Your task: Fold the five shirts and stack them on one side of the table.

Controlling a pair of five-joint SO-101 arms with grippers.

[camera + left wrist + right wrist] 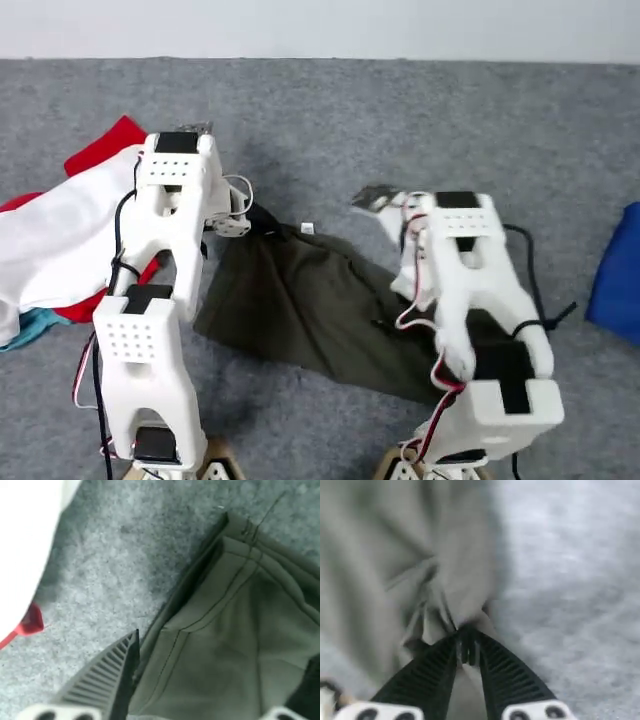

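- Clamped shut, my right jaws pinch a bunched fold of the olive shirt point(445, 580) at its 1 o'clock edge; my left jaws stand open astride its 11 o'clock corner, gripping nothing.
- It lies crumpled mid-table point(420, 110); white shirt point(50, 240) and red shirt point(105, 145) are heaped at 9 o'clock, blue shirt point(615, 275) at 3.
- As I judge it, the right pinch is thin and could slip under a pull; a one-sided lift would twist the cloth.
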